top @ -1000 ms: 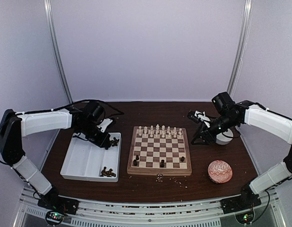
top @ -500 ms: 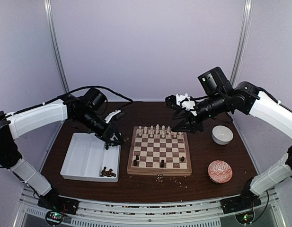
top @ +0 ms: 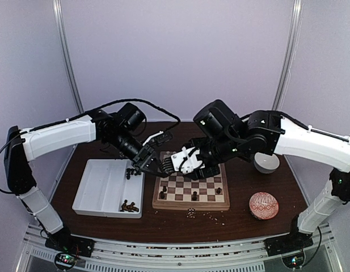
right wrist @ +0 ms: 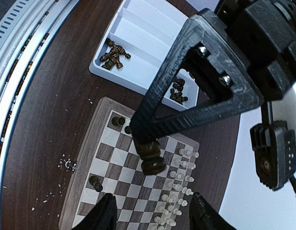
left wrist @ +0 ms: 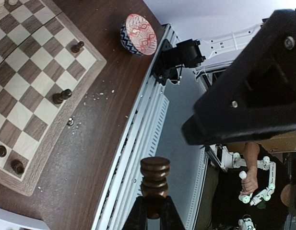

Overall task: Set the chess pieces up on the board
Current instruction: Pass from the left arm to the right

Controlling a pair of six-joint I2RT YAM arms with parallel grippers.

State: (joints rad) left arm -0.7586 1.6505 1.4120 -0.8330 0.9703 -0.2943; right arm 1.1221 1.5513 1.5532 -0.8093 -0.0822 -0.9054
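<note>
My left gripper [left wrist: 154,205] is shut on a dark brown chess piece [left wrist: 155,179], gripped at its top with the round base sticking out. In the top view the left gripper [top: 154,164] hangs over the left back part of the board [top: 189,199]. My right gripper [top: 183,162] hovers just to its right and is open, with nothing between its fingers [right wrist: 103,215]. Seen from the right wrist, the held piece [right wrist: 150,157] hangs above the board [right wrist: 88,199]. The cream pieces [right wrist: 179,191] stand in rows at the far side. A few dark pieces [top: 194,196] stand near the front.
The white divided tray [top: 101,190] left of the board holds dark pieces [top: 129,207] at its front and more [top: 131,171] at its back. A white bowl [top: 266,163] and a patterned bowl [top: 264,205] sit to the right. Pale crumbs [top: 192,212] lie before the board.
The left arm has carried the dark piece from the tray to over the board's left back part. The right arm has swung left from the white bowl to above the board, its jaws wider.
</note>
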